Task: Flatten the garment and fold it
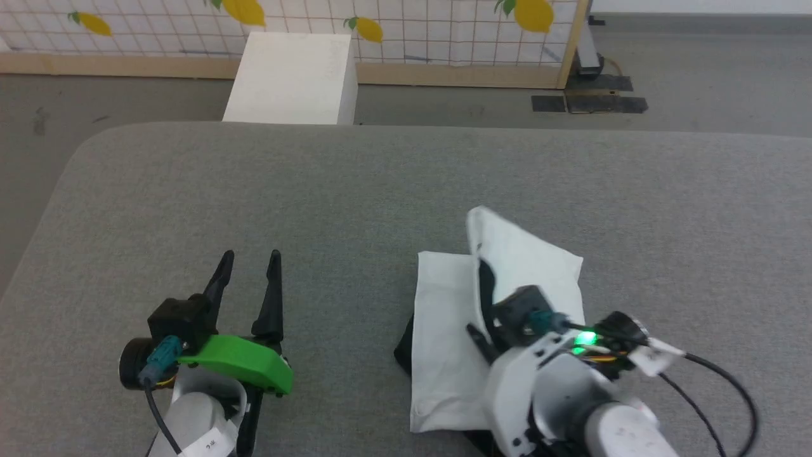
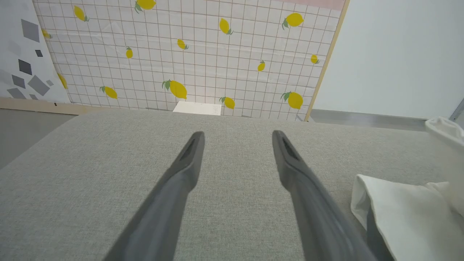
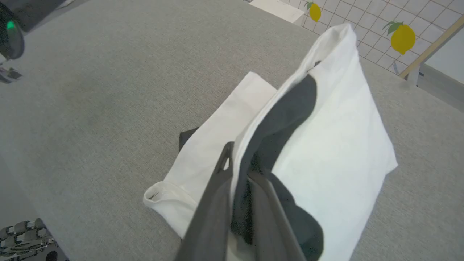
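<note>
**Grey padded table, shirt part-folded**

Grey padded table (image 1: 380, 184) with a lemon-print screen (image 1: 438, 38) and a white box (image 1: 292, 76) behind it. The garment (image 1: 444, 330) lies right of centre on the near half, white body doubled over, black cloth showing at its left edge. Right gripper (image 3: 241, 161) is clamped on a raised fold. Left gripper (image 1: 250, 257) is well apart from the shirt, fingers spread, holding nothing.

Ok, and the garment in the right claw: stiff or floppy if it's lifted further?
Probably floppy: the garment hangs in a sagging sheet from the pinch of the right claw. Likely light, since one pinched edge raises a whole layer. It may drag rather than slide on the textured grey surface.
</note>
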Robot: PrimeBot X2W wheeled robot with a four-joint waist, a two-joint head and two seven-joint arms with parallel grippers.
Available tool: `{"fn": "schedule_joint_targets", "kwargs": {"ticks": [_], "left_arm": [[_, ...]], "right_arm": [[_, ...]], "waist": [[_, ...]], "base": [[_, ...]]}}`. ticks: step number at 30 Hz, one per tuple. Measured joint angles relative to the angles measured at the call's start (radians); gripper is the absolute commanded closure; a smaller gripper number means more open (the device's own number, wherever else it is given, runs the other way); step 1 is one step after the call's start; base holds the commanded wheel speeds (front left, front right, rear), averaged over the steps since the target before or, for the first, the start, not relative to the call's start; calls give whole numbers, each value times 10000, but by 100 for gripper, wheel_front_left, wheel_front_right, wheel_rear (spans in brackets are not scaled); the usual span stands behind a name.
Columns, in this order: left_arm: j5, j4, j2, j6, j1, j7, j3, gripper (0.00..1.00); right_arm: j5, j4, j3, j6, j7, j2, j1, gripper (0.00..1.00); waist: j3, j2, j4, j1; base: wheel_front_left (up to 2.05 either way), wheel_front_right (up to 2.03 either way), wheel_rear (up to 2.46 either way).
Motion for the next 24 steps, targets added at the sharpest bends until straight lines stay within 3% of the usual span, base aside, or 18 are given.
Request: {"fn": "schedule_joint_targets", "kwargs": {"ticks": [8, 12, 13, 14, 15, 20, 24], "left_arm": [[-2, 82, -79, -77, -225, 0, -54, 0], [0, 117, -86, -79, -247, 0, 13, 0], [0, 121, -86, -79, -247, 0, 35, 0], [0, 134, -86, -79, -246, 0, 75, 0], [0, 150, -86, -79, -246, 0, 119, 0], [31, 186, -88, -81, -243, 0, 201, 0], [82, 190, -88, -82, -232, 0, 234, 0]], "right_arm": [[270, 2736, 1363, 0, -242, 0, -1249, 100], [569, 3459, 1662, 0, -320, 0, -1502, 100], [673, 3542, 1699, 0, -318, 0, -1503, 95], [773, 3624, 1793, 0, -307, -4, -1509, 61], [859, 3666, 1929, 0, -309, -15, -1542, 3], [1429, 3333, 1981, 0, -575, -6, -1581, 0], [1933, 1824, 1453, 0, -1553, 2, -1513, 0]], "waist": [[393, 0, 474, 0], [560, 0, 634, 0], [583, 0, 649, 0], [600, 0, 651, 0], [603, 0, 636, 0], [502, 0, 470, 0], [365, 0, 290, 0]], "base": [[0, 0, 0], [0, 0, 0], [0, 0, 0], [0, 0, 0], [0, 0, 0], [0, 0, 0], [0, 0, 0]]}}
